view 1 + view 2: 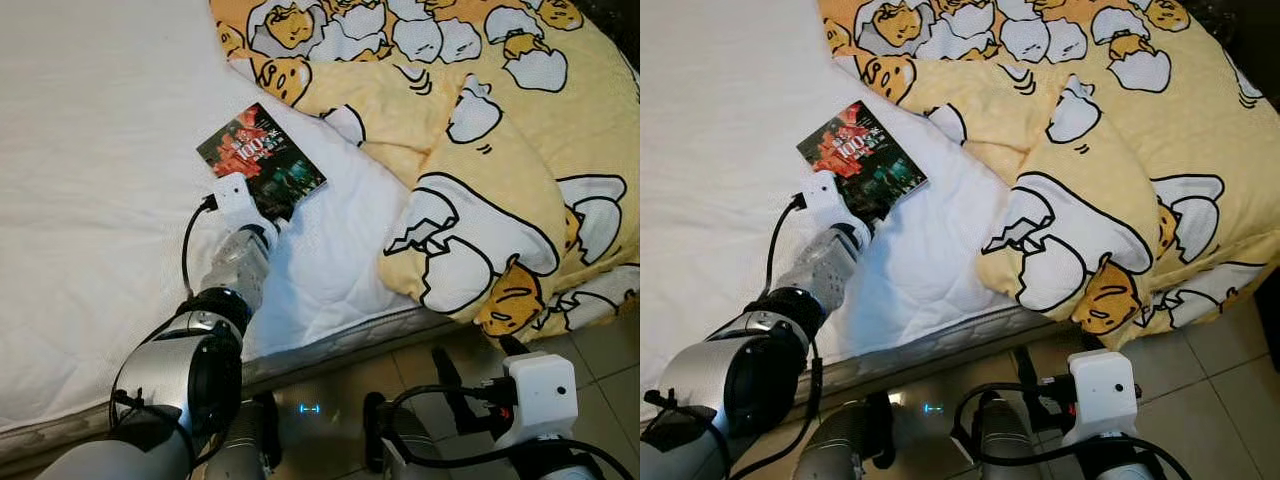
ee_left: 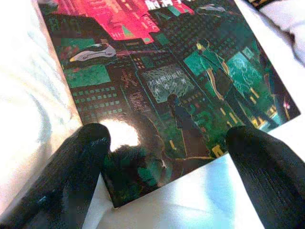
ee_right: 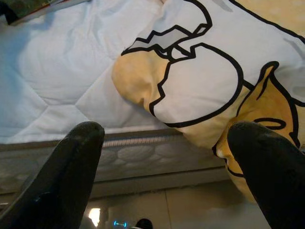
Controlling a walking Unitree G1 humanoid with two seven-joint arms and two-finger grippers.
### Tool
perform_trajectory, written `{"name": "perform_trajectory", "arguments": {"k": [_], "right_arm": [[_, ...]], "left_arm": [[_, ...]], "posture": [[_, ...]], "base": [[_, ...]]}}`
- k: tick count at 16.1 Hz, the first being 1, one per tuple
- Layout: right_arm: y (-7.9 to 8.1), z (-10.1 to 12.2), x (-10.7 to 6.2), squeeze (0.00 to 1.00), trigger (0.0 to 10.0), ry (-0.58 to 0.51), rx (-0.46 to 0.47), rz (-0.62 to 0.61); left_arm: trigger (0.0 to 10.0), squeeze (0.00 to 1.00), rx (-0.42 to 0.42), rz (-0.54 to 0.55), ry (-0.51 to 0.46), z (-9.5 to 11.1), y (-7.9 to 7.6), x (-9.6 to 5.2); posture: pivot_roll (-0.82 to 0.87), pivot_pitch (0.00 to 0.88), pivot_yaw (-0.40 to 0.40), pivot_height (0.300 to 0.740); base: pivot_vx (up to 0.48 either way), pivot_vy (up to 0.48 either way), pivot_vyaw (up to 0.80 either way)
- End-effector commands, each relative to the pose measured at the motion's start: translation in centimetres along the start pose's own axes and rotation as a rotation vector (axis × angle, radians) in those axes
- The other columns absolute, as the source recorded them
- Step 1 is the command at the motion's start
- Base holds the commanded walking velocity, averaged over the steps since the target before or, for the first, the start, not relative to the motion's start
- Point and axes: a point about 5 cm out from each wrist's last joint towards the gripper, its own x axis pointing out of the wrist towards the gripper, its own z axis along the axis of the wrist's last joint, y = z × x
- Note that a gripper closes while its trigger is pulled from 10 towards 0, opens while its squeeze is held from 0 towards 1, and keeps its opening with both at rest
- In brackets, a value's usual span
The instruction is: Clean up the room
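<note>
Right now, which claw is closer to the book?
Left. The left claw is open right at the book's corner; the right claw hangs below the bed edge.

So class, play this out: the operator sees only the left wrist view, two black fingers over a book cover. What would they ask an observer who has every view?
Operator: What is the book lying on?
Observer: The book lies flat on a white mattress.
Operator: Anything close by?
Observer: A yellow cartoon-egg blanket is heaped beside it.
Operator: Where is the other arm?
Observer: The right gripper hangs open, low by the bed's edge, over the tiled floor.
</note>
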Motion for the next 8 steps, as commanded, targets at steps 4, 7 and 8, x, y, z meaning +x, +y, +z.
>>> {"name": "perform_trajectory", "arguments": {"k": [4,7,8], "right_arm": [[-0.11,-0.44,-0.29,0.00,10.0,0.036,-0.014,-0.006],[-0.13,-0.34,-0.16,0.00,10.0,0.027,-0.007,-0.004],[-0.01,-0.27,-0.12,0.00,10.0,0.019,0.021,0.010]], "left_arm": [[10.0,0.00,0.092,0.004,0.026,-1.22,0.05,-0.26],[10.0,0.00,0.069,0.011,0.018,-0.99,-0.14,-0.19],[10.0,0.00,0.020,0.038,0.035,-1.20,0.15,-0.22]], "posture": [[-0.29,0.327,0.001,0.711],[-0.29,0.323,0.000,0.711],[-0.29,0.322,-0.001,0.711]], "base": [[0.000,0.000,0.00],[0.000,0.000,0.00],[0.000,0.000,0.00]]}}
